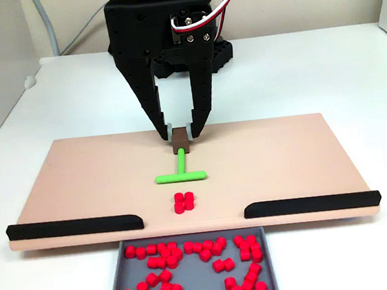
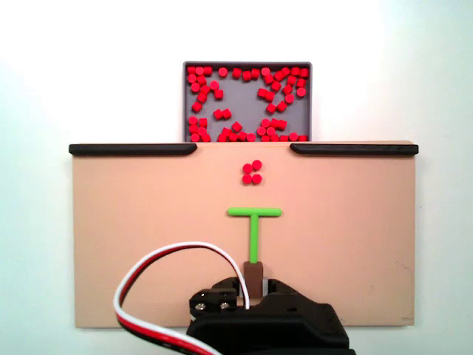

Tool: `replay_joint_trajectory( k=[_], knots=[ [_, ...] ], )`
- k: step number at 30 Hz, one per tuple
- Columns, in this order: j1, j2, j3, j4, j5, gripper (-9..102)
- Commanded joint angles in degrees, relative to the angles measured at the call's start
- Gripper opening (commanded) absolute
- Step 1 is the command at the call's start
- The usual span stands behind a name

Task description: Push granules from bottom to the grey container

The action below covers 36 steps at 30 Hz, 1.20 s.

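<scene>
Closest to the lens in a fixed view is the grey container (image 1: 122, 285), already loaded with red granules (image 1: 167, 273) spread from its left wall across to its right. Just behind it, going left to right along the tan board's (image 1: 72, 180) front edge: black strip (image 1: 75, 227), open gap, black strip (image 1: 312, 204). The gap lines up right over the tray, so that's the exit.

Sitting on the board a bit behind the gap is a small clump of granules (image 1: 183, 201), maybe four, bunched together and not in the tray yet. Right behind them, not touching, is the green T pusher (image 1: 181, 177), crossbar running left-right and square to the gap, stem pointing straight back to a brown handle block (image 1: 179, 140).

The gripper (image 1: 179, 132) has its fingers closed in on that block from both sides, so it looks like it's holding the pusher by the handle.

So it's all one straight line: fingers, stem, bar, clump, gap, tray. I'd guess the next push just goes straight toward the tray, and the bar looks wide enough to catch the whole clump.
</scene>
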Motion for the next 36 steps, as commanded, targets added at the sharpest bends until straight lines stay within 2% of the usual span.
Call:
replay_joint_trajectory(
  k=[1, 22, 36],
  knots=[
    [-0.3, -2.0, -1.1, -0.4, 0.2, 0],
    [-0.5, -20.7, -23.0, 0.1, 0.4, 0],
    [-1.8, -15.4, -26.4, 0.4, 1.6, 0]
  ],
)
